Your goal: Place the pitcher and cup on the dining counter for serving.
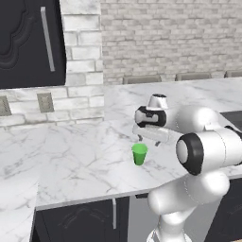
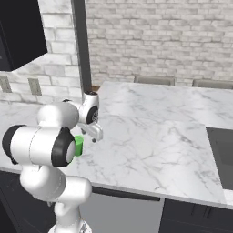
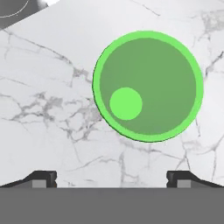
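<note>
Counts, kitchen scene. Cup [image 1: 139, 154]: one, green, upright on marble tabletop [image 1: 75, 156]; open mouth seen from above in hand view. Robot arm: one, carrying one pincer [image 3: 112, 179] with two dark fingertips [image 3: 41, 178]. Chair backs [image 1: 142, 79]: three, along tabletop far edge, 12 to 2 o'clock in left base view. Wall outlets [image 1: 45, 102]: two, at 9 o'clock. Dark upper cabinet [image 1: 28, 40]: one, with one vertical handle [image 1: 47, 38].

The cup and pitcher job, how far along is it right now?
Nothing looks served yet. The green cup stands upright on the marble worktop. In hand: the open gripper hovers just above the cup, and the hand view looks straight down into it, so a grasp seems to be coming. Left: grasp the cup, carry it to the dining counter by the chair backs, then bring the pitcher too.
</note>
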